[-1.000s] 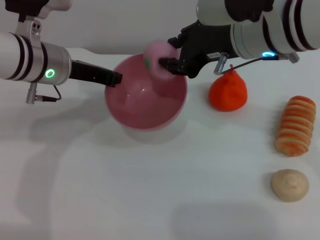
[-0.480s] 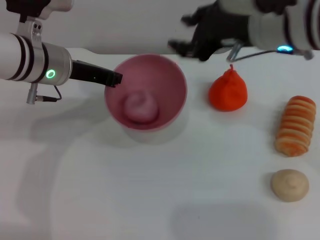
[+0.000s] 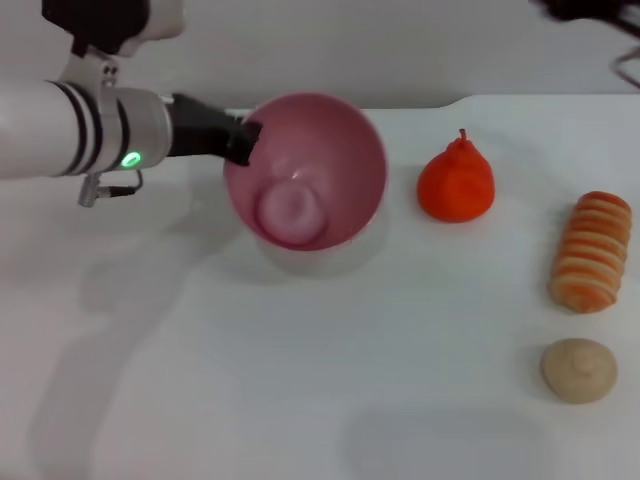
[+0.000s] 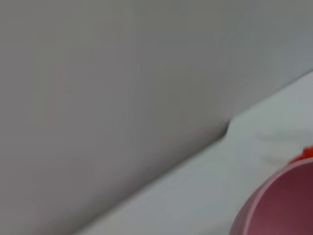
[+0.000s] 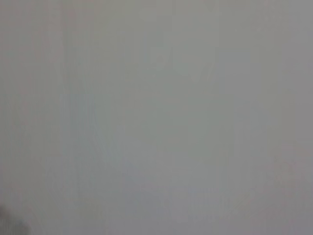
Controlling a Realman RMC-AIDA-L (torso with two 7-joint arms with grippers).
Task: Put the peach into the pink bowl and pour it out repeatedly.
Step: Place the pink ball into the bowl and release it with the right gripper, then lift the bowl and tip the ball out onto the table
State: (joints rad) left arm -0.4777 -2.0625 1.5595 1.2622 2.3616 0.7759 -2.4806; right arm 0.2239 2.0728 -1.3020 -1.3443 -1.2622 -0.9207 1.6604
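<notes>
My left gripper (image 3: 245,143) is clamped on the pink bowl's (image 3: 350,140) rim; the peach (image 3: 290,210) sits loose inside, light and rolly I'd guess; that glossy rim probably slips, so grip deep; right gripper's out of view.

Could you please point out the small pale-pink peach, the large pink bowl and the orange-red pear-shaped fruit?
Small pale-pink toy peach (image 3: 289,211): head view, on its rounded top, inside the bowl.
Large glossy pink plastic bowl (image 3: 352,165): head view, on its bare inner wall.
Orange-red pear-shaped fruit (image 3: 456,185): head view, on the middle of its body.
</notes>
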